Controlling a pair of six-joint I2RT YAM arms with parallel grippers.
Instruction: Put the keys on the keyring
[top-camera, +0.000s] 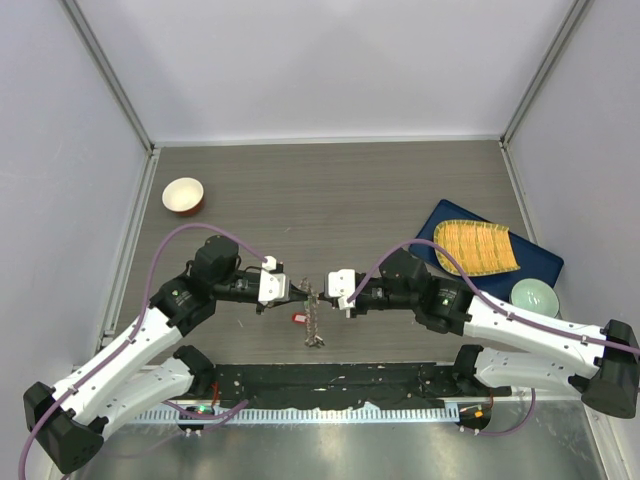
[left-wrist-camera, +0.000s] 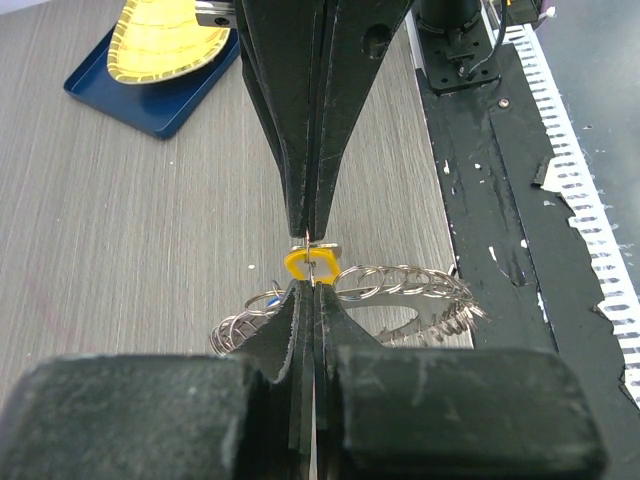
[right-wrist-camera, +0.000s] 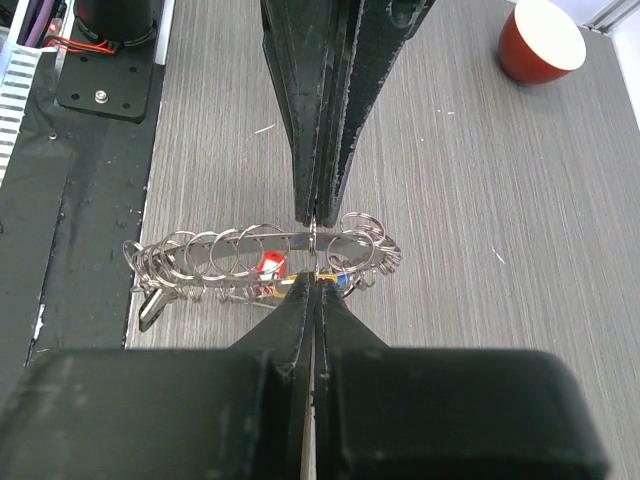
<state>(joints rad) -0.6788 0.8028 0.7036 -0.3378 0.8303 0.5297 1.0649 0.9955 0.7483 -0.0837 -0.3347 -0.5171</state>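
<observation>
Left wrist: left gripper (left-wrist-camera: 311, 262) tight on thin metal ring, yellow tag and keyring (left-wrist-camera: 420, 316) behind.

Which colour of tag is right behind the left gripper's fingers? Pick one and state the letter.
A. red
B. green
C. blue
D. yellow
D: in the left wrist view the left gripper is shut on a thin metal ring in front of the yellow tag, next to the keyring, while the red tag sits by the ring, ungripped.
</observation>
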